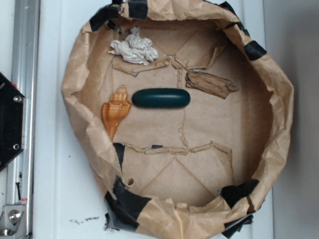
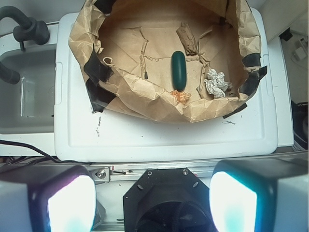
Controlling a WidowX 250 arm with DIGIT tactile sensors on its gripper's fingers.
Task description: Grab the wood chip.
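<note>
The wood chip [image 1: 211, 83] is a flat, rough, dark brown piece lying on the paper floor of the brown paper bowl [image 1: 281, 100], right of centre toward the back. It also shows in the wrist view [image 2: 188, 39]. My gripper [image 2: 152, 200] is open and empty, with its two pale fingertips [image 2: 70, 203] wide apart at the bottom of the wrist view. It hangs above the black robot base [image 2: 169, 203], well outside the bowl and far from the chip. The gripper does not show in the exterior view.
In the bowl lie a dark green oval [image 1: 161, 98], an orange-tan spiral seashell [image 1: 115, 110] and a crumpled white paper wad [image 1: 134, 48]. The bowl has raised crumpled walls with black tape patches. It sits on a white tray [image 1: 52, 161]. A metal rail [image 1: 24, 61] and the black base [image 1: 0, 125] are at the left.
</note>
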